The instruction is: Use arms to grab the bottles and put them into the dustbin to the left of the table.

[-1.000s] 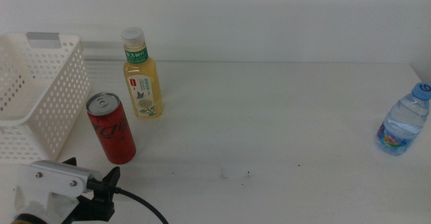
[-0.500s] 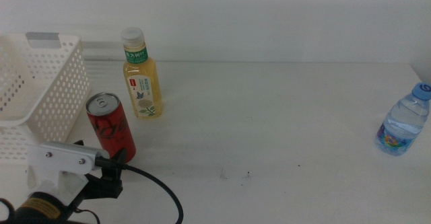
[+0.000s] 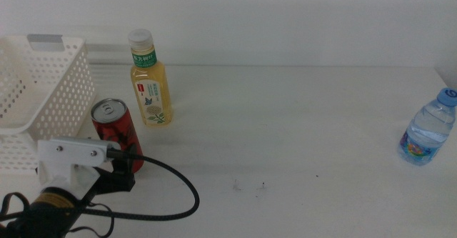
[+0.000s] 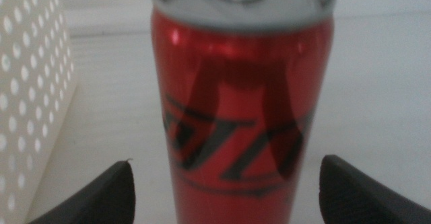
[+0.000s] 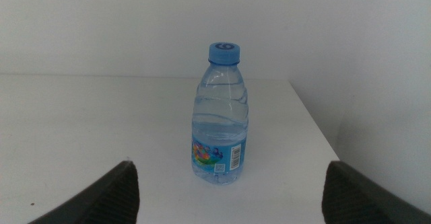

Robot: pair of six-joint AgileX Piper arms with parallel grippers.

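A slim red soda can (image 3: pixel 114 129) stands just right of the white perforated dustbin (image 3: pixel 43 102). My left gripper (image 3: pixel 123 168) has come up against the can's near side, open. In the left wrist view the can (image 4: pixel 241 96) fills the gap between the two spread jaws of that gripper (image 4: pixel 232 194). A yellow-tea bottle (image 3: pixel 150 84) with a white cap stands behind the can. The clear water bottle (image 3: pixel 427 131) with a blue cap stands at the far right. The right gripper (image 5: pixel 236 197) is open and faces the water bottle (image 5: pixel 219 130) from some distance; that arm is outside the middle view.
The white table (image 3: pixel 285 124) has a few dark specks near its front middle. The dustbin wall (image 4: pixel 27 83) is close beside the can. The table's right edge runs just beyond the water bottle.
The left gripper has moved forward from the bottom edge up to the red can, which now sits between its jaws. The bottles and the can have not moved.
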